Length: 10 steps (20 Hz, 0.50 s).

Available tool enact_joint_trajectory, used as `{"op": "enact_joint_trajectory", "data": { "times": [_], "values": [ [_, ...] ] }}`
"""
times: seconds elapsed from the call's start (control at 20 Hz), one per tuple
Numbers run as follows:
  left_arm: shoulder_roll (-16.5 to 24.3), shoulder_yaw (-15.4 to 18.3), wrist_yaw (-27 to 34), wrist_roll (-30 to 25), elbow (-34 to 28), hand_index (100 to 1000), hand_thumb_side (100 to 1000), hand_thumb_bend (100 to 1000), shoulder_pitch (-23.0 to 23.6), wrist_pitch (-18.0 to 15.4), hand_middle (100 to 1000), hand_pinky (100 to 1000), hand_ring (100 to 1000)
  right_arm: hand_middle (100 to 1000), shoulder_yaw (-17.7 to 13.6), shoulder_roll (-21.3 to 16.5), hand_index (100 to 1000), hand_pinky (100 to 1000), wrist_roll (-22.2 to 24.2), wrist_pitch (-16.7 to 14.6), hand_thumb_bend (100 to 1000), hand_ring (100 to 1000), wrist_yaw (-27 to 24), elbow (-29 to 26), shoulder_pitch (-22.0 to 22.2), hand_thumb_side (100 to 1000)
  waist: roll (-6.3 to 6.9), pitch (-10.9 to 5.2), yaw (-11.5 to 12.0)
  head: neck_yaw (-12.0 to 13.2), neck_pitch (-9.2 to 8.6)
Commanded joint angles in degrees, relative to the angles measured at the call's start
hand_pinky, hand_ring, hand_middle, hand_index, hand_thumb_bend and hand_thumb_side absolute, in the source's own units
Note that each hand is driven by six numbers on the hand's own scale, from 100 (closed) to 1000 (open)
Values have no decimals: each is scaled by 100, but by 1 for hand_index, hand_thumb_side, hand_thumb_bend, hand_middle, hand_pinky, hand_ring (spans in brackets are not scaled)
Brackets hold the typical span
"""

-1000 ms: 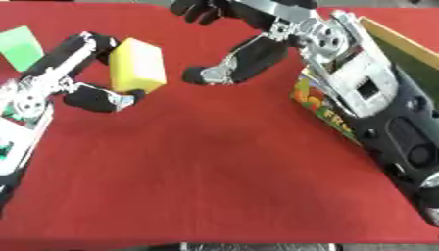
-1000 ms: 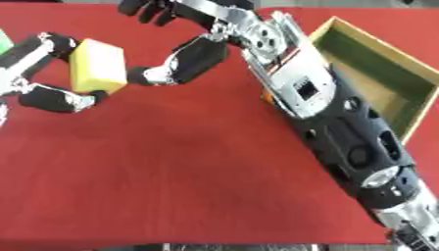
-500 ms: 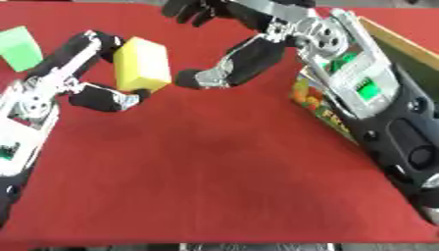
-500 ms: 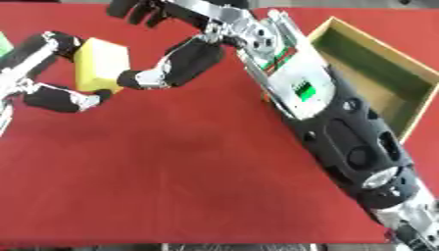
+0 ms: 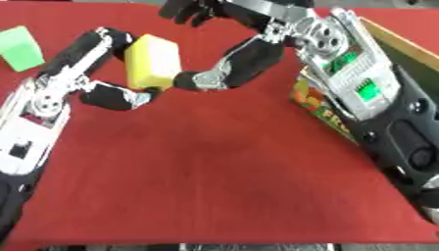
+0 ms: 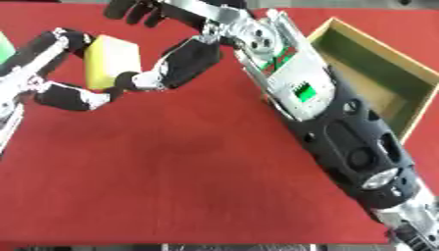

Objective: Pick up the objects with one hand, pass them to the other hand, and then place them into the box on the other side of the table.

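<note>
A yellow block (image 5: 153, 62) hangs above the red table, pinched by my left hand (image 5: 101, 73), whose fingers and thumb curl round its left side and lower edge. My right hand (image 5: 225, 54) reaches in from the upper right. Its thumb (image 5: 206, 79) touches the block's right edge while its fingers (image 5: 184, 9) spread above and behind the block. The open box (image 6: 377, 81), green inside with tan walls, stands at the table's right side, partly hidden by my right arm.
A green block (image 5: 21, 48) lies at the far left of the red table (image 5: 206, 186). My right forearm (image 6: 334, 127) runs diagonally along the right side, over the box's near wall with its colourful print (image 5: 322, 110).
My right hand has moved left towards the yellow block until its thumb meets the block's right edge. The left hand has moved the block right, towards the right hand.
</note>
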Motion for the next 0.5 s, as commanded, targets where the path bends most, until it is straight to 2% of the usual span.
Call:
{"op": "enact_joint_trajectory", "data": {
  "times": [0.05,0.5],
  "values": [
    [22,-4,-51,5,-160,524,145,204,-97,-47,483,723,593,798,-19,-45,817,839,35,-19,499,840,141,-9,-93,248,21,-115,3,-25,-31],
    [-32,-22,-70,-8,-288,524,146,202,-96,-46,481,718,590,796,-5,-10,817,839,71,-76,494,839,214,161,-85,251,31,-98,8,-47,-23]
  ]
}}
